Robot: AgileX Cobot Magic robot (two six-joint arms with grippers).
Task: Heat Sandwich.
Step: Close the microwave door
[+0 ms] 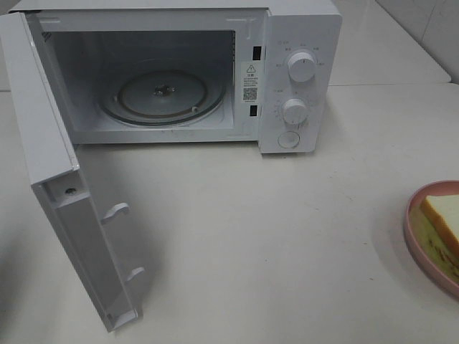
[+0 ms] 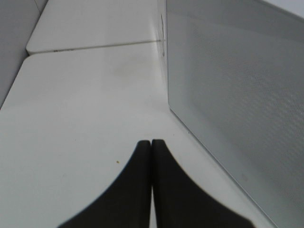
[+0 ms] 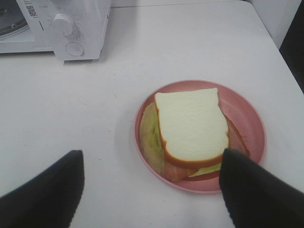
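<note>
Left end effector (image 2: 151, 142) closed, empty; right end effector (image 3: 151, 183) wide.

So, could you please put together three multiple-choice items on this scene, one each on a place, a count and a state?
1. Where is the sandwich?
A. on the microwave's turntable
B. on the pink plate on the table
C. in the right hand

2. How many round knobs does the microwave panel carry?
A. two
B. four
C. none

3. How does the microwave door stand?
A. shut
B. taken off
C. swung wide open

Key: 1 B, the right wrist view shows it lying on the plate; 2 A, one knob sits above the other; 3 C, the cavity and bare turntable are exposed.
</note>
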